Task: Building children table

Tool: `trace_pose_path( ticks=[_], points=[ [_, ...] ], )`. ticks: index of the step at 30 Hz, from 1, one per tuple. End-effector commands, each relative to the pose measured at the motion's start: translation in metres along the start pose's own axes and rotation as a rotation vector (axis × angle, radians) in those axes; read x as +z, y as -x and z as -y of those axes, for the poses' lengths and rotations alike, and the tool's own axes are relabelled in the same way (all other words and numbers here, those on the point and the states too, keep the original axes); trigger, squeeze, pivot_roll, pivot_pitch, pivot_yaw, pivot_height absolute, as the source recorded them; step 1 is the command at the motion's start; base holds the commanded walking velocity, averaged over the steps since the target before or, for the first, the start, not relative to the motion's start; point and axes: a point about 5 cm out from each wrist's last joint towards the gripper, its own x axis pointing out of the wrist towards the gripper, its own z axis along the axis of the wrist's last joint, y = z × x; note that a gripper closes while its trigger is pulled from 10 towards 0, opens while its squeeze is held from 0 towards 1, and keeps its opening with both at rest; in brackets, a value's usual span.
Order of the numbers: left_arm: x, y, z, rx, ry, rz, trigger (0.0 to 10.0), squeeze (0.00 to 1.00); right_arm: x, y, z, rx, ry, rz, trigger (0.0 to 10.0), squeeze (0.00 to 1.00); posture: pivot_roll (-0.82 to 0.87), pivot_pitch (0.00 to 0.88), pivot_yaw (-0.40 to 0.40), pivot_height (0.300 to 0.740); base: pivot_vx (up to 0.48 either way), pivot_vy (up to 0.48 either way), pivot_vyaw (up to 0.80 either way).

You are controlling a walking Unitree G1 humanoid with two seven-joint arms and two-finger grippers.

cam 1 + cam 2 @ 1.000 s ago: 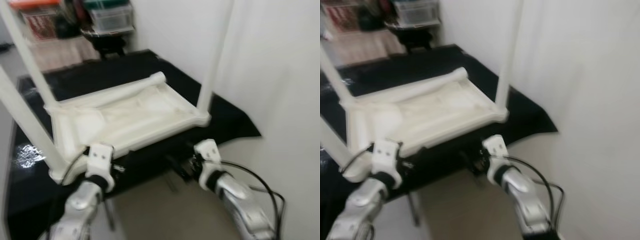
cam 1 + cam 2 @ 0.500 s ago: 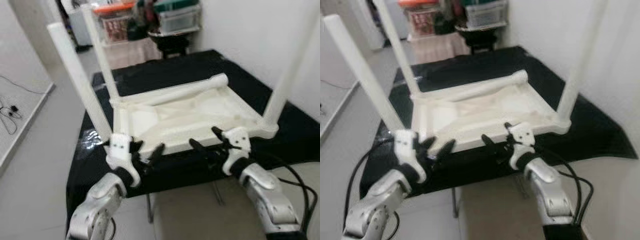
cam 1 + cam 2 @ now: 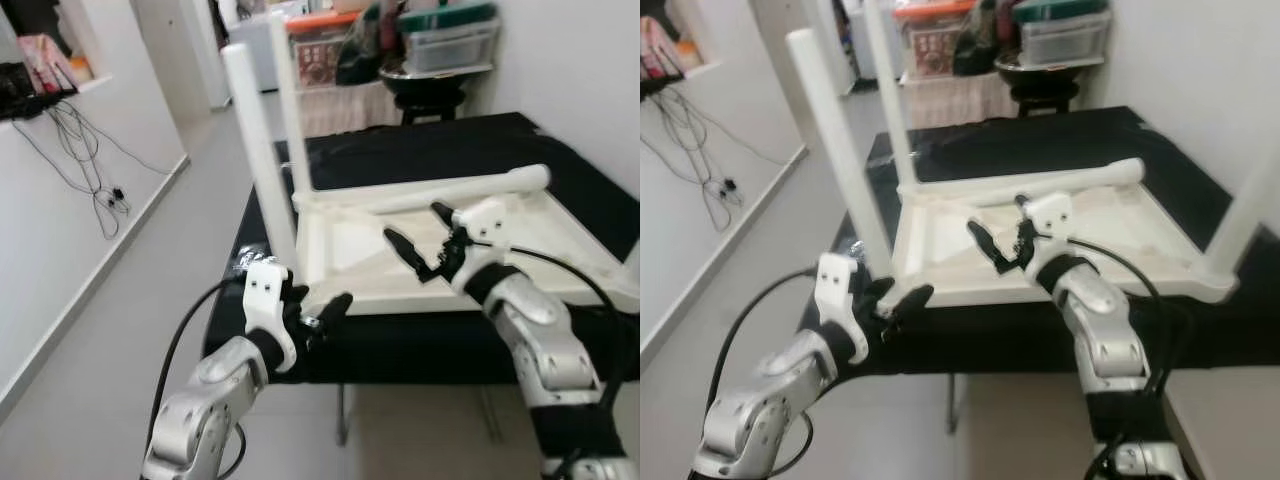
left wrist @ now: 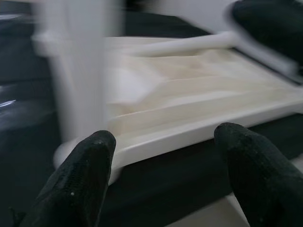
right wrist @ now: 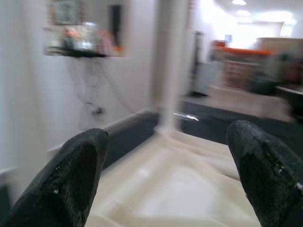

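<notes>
White table (image 3: 480, 240) lies upside down on a black mat (image 3: 420, 150), underside up. Upright legs: one at the near-left corner (image 3: 258, 160), one behind it (image 3: 290, 100), one at the right (image 3: 1250, 200). A fourth leg (image 3: 440, 192) lies flat along the far edge of the frame (whether it is attached, cannot tell).

Left gripper (image 3: 318, 308): fingers spread, low in front of the near-left corner, just below the table's front rim. Not touching it, as far as can be seen. Left wrist view: both fingertips (image 4: 80, 184) apart, with the rim and the near leg between and beyond them (blurred).

Right gripper (image 3: 425, 245): fingers spread, hovering above the upturned underside, left of its middle, holding nothing. Right wrist view: fingertips (image 5: 71, 175) wide apart over the pale panel, an upright leg (image 5: 170, 66) straight ahead.

Surroundings: grey floor (image 3: 130, 300), white wall on the left with cables (image 3: 90, 160) hanging down it, storage bins (image 3: 450, 45) and clutter behind the mat. Black cables trail from both wrists
</notes>
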Motion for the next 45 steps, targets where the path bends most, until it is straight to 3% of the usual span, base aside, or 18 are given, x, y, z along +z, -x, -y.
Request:
trace_pose_path(
  ticks=[1, 8, 13, 17, 18, 19, 21, 26, 30, 32, 35, 36, 38, 39, 42, 45],
  points=[
    [0.000, -0.001, 0.011, -0.033, 0.008, -0.018, 10.0, 0.00, -0.003, 0.006, 0.001, -0.009, 0.002, -0.023, 10.0, 0.00, -0.12, 0.000, 0.072, 0.740, 0.000, -0.469, 0.00],
    [0.004, 0.004, 0.036, -0.082, 0.045, -0.007, 10.0, 0.00, -0.014, 0.024, -0.007, 0.006, -0.026, -0.072, 10.0, 0.00, -0.13, 0.017, 0.072, 0.740, 0.000, -0.469, 0.00],
    [0.002, 0.004, 0.034, -0.058, 0.064, -0.014, 10.0, 0.00, -0.022, 0.032, -0.012, 0.060, -0.018, -0.116, 10.0, 0.00, -0.13, 0.050, 0.098, 0.740, 0.000, -0.377, 0.44],
    [0.000, 0.010, 0.027, -0.024, -0.018, -0.027, 10.0, 0.00, -0.022, 0.038, -0.016, 0.095, -0.008, -0.122, 10.0, 0.00, -0.12, 0.075, 0.116, 0.740, 0.000, 0.000, 0.80],
    [0.001, 0.016, 0.017, 0.018, -0.061, -0.031, 10.0, 0.00, -0.019, 0.039, -0.020, 0.112, -0.013, -0.112, 10.0, 0.00, -0.11, 0.089, 0.110, 0.740, 0.000, 0.000, 0.80],
    [0.005, 0.024, 0.004, 0.090, -0.127, -0.026, 10.0, 0.00, -0.015, 0.037, -0.024, 0.132, -0.023, -0.103, 10.0, 0.00, -0.08, 0.107, 0.082, 0.740, 0.000, 0.000, 0.80],
    [0.013, 0.038, -0.006, 0.165, -0.152, 0.001, 10.0, 0.00, -0.010, 0.034, -0.028, 0.157, -0.045, -0.093, 10.0, 0.00, -0.06, 0.120, 0.062, 0.740, 0.000, 0.000, 0.80],
    [0.017, 0.046, -0.002, 0.183, -0.176, 0.016, 10.0, 0.00, -0.009, 0.032, -0.029, 0.174, -0.052, -0.101, 10.0, 0.00, -0.06, 0.125, 0.055, 0.740, 0.000, 0.000, 0.80],
    [0.012, 0.059, 0.010, 0.206, -0.269, -0.010, 10.0, 0.00, -0.011, 0.016, -0.017, 0.155, -0.003, -0.156, 10.0, 0.00, -0.02, 0.152, 0.050, 0.740, 0.000, 0.000, 0.60],
    [0.008, 0.064, 0.009, 0.218, -0.279, -0.030, 10.0, 0.00, -0.012, 0.011, -0.012, 0.140, 0.018, -0.184, 10.0, 0.00, -0.02, 0.160, 0.054, 0.740, 0.000, 0.000, 0.00],
    [0.003, 0.075, -0.006, 0.270, -0.276, -0.060, 10.0, 0.00, -0.010, 0.000, -0.006, 0.146, 0.078, -0.256, 10.0, 0.00, -0.03, 0.182, 0.032, 0.740, 0.000, 0.000, 0.00],
    [0.003, 0.077, -0.011, 0.279, -0.222, -0.041, 10.0, 0.00, -0.008, -0.005, -0.004, 0.146, 0.075, -0.277, 10.0, 0.00, -0.03, 0.189, 0.019, 0.740, 0.000, 0.000, 0.00],
    [0.003, 0.077, -0.011, 0.279, -0.222, -0.041, 10.0, 0.00, -0.008, -0.005, -0.004, 0.146, 0.075, -0.277, 10.0, 0.00, -0.03, 0.189, 0.019, 0.740, 0.000, 0.000, 0.00],
    [0.004, 0.078, -0.014, 0.281, -0.182, -0.023, 10.0, 0.00, -0.007, -0.009, -0.002, 0.145, 0.068, -0.287, 10.0, 0.00, -0.03, 0.189, 0.019, 0.740, 0.000, 0.000, 0.00],
    [0.009, 0.074, -0.011, 0.276, -0.226, 0.021, 10.0, 0.00, -0.005, -0.013, -0.002, 0.088, 0.004, -0.254, 10.0, 0.00, -0.03, 0.184, -0.002, 0.740, 0.000, 0.000, -0.27],
    [0.015, 0.072, -0.011, 0.301, -0.255, 0.068, 10.0, 0.00, -0.016, -0.003, -0.005, 0.034, -0.095, -0.262, 10.0, 0.00, -0.03, 0.176, -0.009, 0.740, 0.000, 0.000, -0.80]
  ],
)
